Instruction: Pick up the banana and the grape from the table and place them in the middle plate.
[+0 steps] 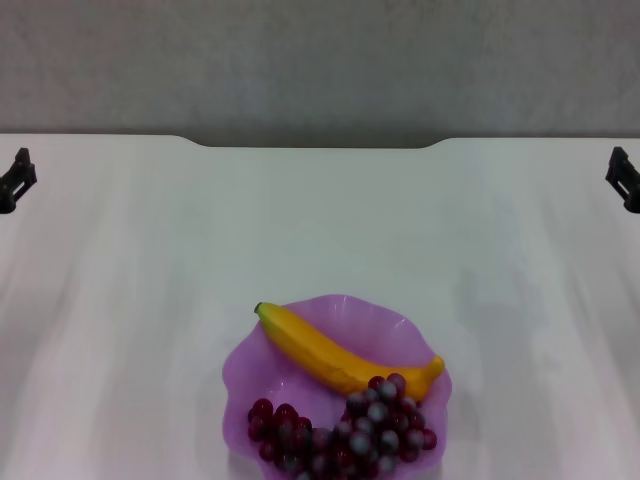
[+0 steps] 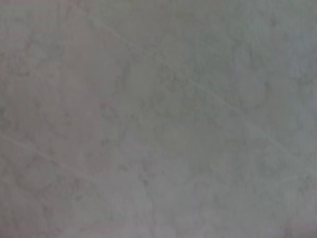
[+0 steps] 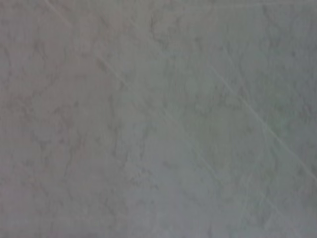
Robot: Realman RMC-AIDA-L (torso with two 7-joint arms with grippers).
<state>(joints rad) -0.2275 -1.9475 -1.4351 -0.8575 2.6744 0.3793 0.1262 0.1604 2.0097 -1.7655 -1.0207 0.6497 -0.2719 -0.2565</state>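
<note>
The banana (image 1: 325, 352) lies diagonally in the purple scalloped middle plate (image 1: 392, 333), its dark stem tip toward the far left rim. The bunch of dark red-purple grapes (image 1: 345, 435) lies in the near half of the same plate, touching the banana's right end. The plate stands on the white table (image 1: 320, 220) near the front middle. My left gripper (image 1: 15, 180) is at the far left edge of the head view and my right gripper (image 1: 625, 178) at the far right edge, both well away from the plate. Both wrist views show only a plain grey surface.
The table's notched far edge (image 1: 315, 143) runs in front of a grey wall. No other objects stand on the tabletop.
</note>
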